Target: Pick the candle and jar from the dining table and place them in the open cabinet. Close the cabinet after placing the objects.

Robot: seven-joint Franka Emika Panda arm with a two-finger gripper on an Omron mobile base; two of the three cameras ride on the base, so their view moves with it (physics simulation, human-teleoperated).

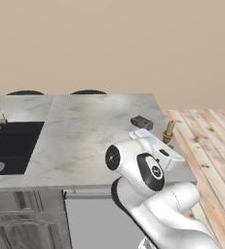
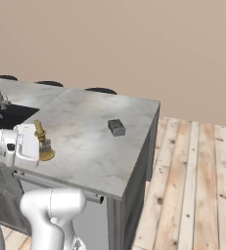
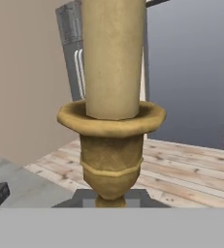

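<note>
You've got the pincer (image 2: 42, 145) clenched on the candle (image 2: 41, 139), upright near the table (image 2: 100, 146) edge w/ its base lifted clear of the marble, so pickup's underway — next I'd say carry it to the cabinet.

Candle (image 2: 41, 141) upright above dining table (image 2: 92, 141), jar (image 2: 117, 127) beyond it.

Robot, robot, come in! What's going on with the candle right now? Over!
Gripper shut on the candle. Candle upright near the dining table edge. Small dark grey block farther along the top, not in the way. Over.
</note>
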